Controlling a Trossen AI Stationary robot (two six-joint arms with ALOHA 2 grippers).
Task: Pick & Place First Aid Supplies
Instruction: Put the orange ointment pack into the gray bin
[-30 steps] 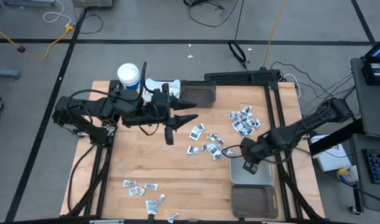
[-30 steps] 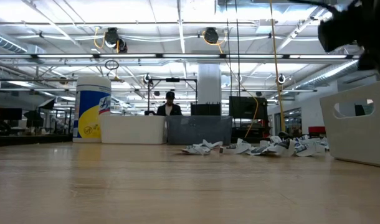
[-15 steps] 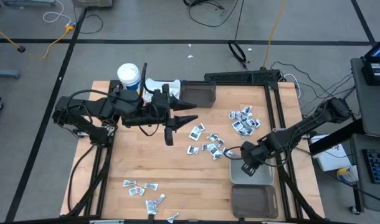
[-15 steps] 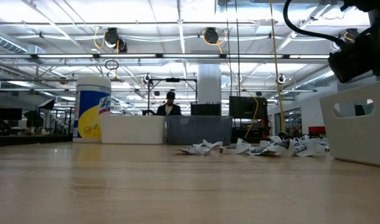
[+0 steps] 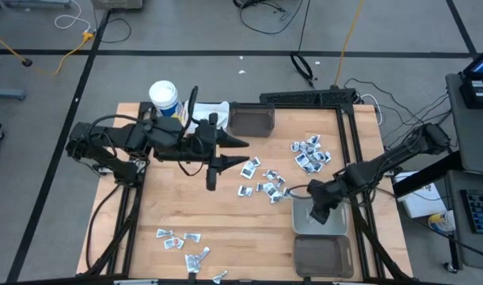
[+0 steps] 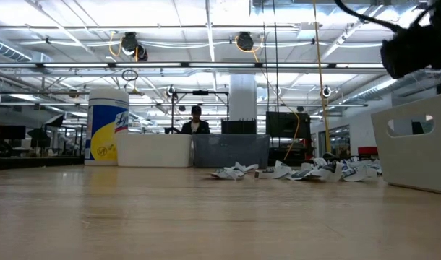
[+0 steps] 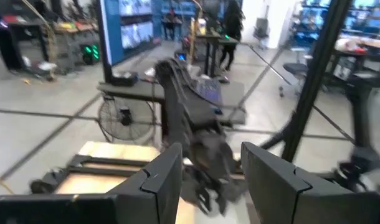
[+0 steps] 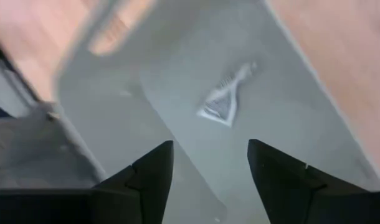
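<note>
Now the right tool (image 8: 205,165) hangs open and empty over the grey bin (image 8: 314,118), a packet (image 8: 224,99) lying inside; lift straight clear. Left tool (image 7: 205,180) waits, parted, empty.

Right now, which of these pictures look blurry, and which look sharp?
Right wrist view: smeared, though a packet shows in the grey bin past the open right pincer. Left wrist view: soft throughout. High view: sharp. Low view: crisp far off.

A crumpled white packet (image 8: 224,99) lay in the pale grey plastic bin (image 8: 289,106); the wooden table (image 5: 210,210) showed tan.
</note>
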